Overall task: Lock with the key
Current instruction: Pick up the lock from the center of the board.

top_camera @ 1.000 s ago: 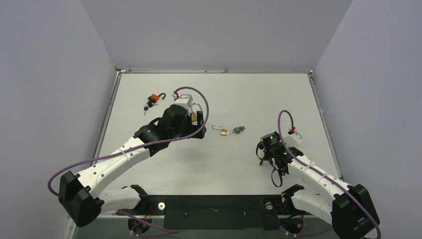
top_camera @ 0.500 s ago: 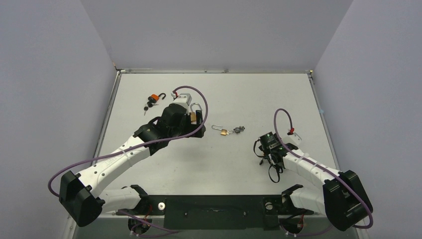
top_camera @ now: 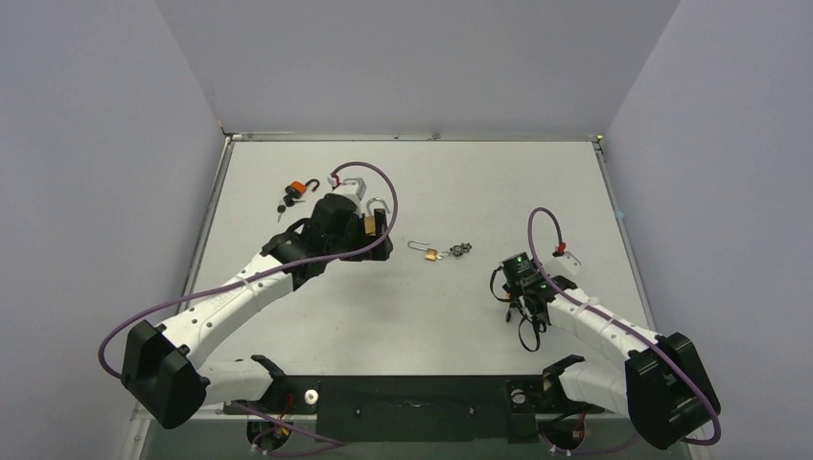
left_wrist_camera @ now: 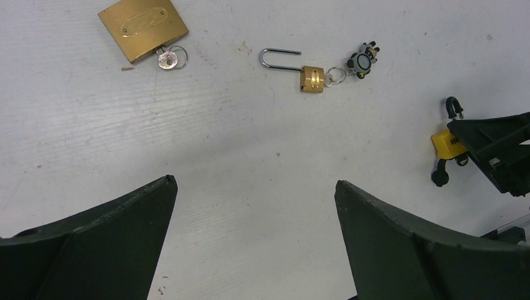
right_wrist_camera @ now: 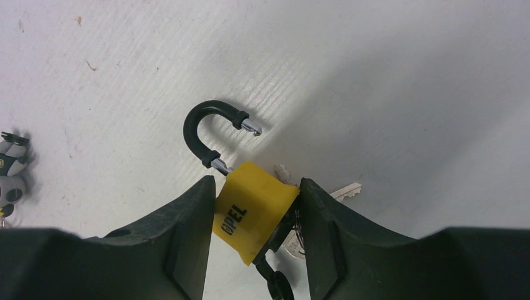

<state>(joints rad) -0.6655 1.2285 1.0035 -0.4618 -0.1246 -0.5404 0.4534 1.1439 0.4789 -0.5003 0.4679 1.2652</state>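
Right claw (right_wrist_camera: 256,184): clamped on yellow padlock (right_wrist_camera: 253,212) | shackle (right_wrist_camera: 203,128) pointed to 11 o'clock, key (right_wrist_camera: 345,190) at 4 o'clock | left claw (left_wrist_camera: 255,181): spread wide, nothing held, farther away

High rear overview, wrist close-ups (both downward)

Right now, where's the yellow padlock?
Right wrist view: yellow padlock between the fingers of the right gripper, shackle open, on the table's right side, right of the small brass padlock.

The padlock (right_wrist_camera: 253,211) is yellow with black shackle (right_wrist_camera: 191,132) and lettering (right_wrist_camera: 230,219); the table (right_wrist_camera: 375,75) is white.
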